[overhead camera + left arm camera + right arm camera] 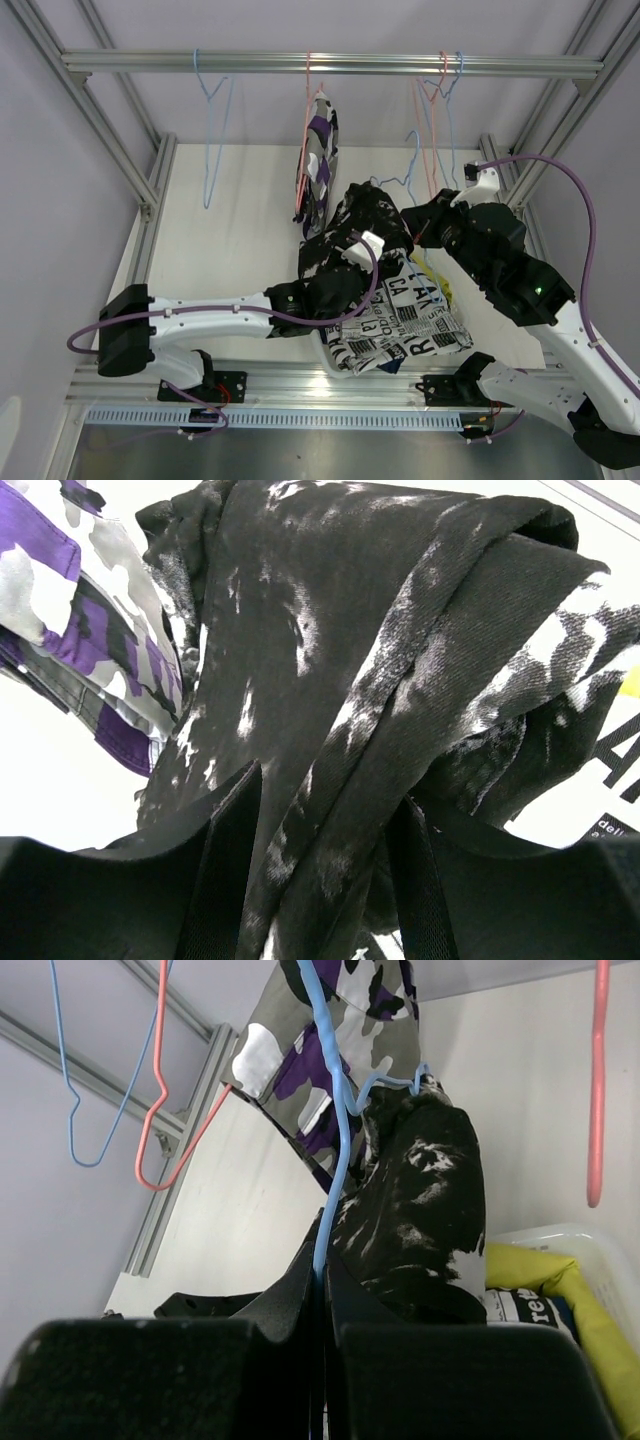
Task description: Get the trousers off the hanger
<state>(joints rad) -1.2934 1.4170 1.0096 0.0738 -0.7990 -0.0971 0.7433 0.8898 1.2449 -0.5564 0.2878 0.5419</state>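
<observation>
Trousers [330, 680], the splatter-print pair, look mid-removal: left jaws are still part open around the fabric, right jaws pinch the blue hanger [340, 1130], so next it's probably dragging the cloth off the wire.

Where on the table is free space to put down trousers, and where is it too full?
Free: the bare tabletop on the left, between the frame post and the purple camouflage trousers. Crowded: the centre and right, with the black splatter trousers and the printed trousers.

The white table [230, 240] carries a white plastic bin [580, 1240], which stands at the table's near edge.
</observation>
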